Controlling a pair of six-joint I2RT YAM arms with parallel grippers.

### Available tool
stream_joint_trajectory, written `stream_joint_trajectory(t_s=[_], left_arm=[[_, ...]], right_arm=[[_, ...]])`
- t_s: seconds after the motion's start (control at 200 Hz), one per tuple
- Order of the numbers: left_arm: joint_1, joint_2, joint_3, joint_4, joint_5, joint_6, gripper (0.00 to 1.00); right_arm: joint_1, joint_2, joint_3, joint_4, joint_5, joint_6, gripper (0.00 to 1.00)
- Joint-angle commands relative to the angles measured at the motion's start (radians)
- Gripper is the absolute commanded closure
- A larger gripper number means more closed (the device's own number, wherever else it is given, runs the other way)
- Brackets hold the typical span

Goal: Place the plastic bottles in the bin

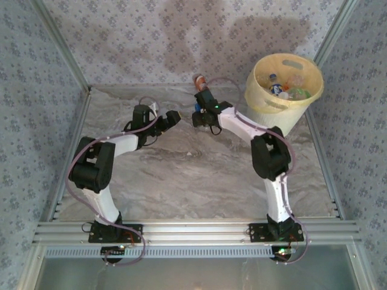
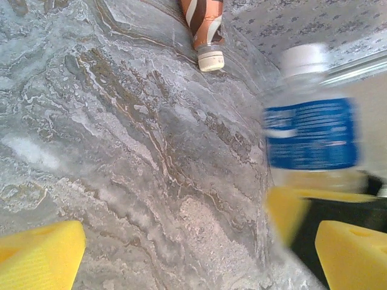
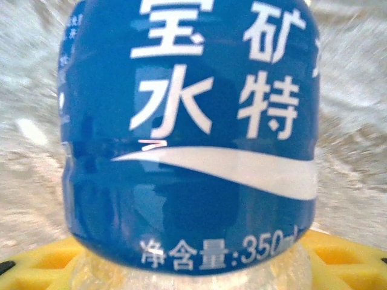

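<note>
- Right gripper (image 1: 198,116), mid-table, is closed on a clear plastic bottle with a blue label and white cap (image 3: 187,139)
- Left gripper (image 1: 173,118) hangs just left of it, jaws wide apart and empty
- A brown-labelled plastic bottle (image 1: 199,80) lies at the table's far edge
- The pale yellow round plastic bin (image 1: 260,106) stands far right, with several bottles (image 1: 281,88) inside

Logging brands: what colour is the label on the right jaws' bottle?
Blue with white lettering; the bottle shows best in the right wrist view.
</note>
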Motion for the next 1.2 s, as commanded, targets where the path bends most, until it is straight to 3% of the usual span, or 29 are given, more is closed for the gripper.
stream_joint_trajectory(t_s=[0.0, 0.235, 0.485, 0.724, 0.954, 1.049, 1.194], left_arm=[[0.002, -0.089, -0.022, -0.035, -0.019, 0.035, 0.02], [-0.007, -0.215, -0.056, -0.112, -0.068, 0.082, 0.02], [-0.013, -0.299, -0.083, -0.171, -0.126, 0.121, 0.02], [-0.013, -0.320, -0.103, -0.179, -0.138, 0.119, 0.02], [-0.013, -0.332, -0.116, -0.185, -0.145, 0.118, 0.02], [-0.013, -0.340, -0.113, -0.197, -0.145, 0.122, 0.02], [-0.013, -0.358, -0.119, -0.220, -0.162, 0.136, 0.02]], right_arm=[[0.008, -0.180, -0.052, 0.074, 0.070, -0.094, 0.58], [-0.054, -0.454, -0.116, 0.068, 0.020, -0.150, 0.60], [-0.269, -0.608, -0.102, 0.054, -0.149, -0.085, 0.59], [-0.520, -0.583, -0.029, 0.021, -0.271, 0.000, 0.57], [-0.655, -0.453, 0.057, 0.009, -0.325, 0.193, 0.54], [-0.661, -0.363, 0.155, -0.039, -0.354, 0.207, 0.45], [-0.633, -0.339, 0.215, -0.091, -0.243, 0.207, 0.16]])
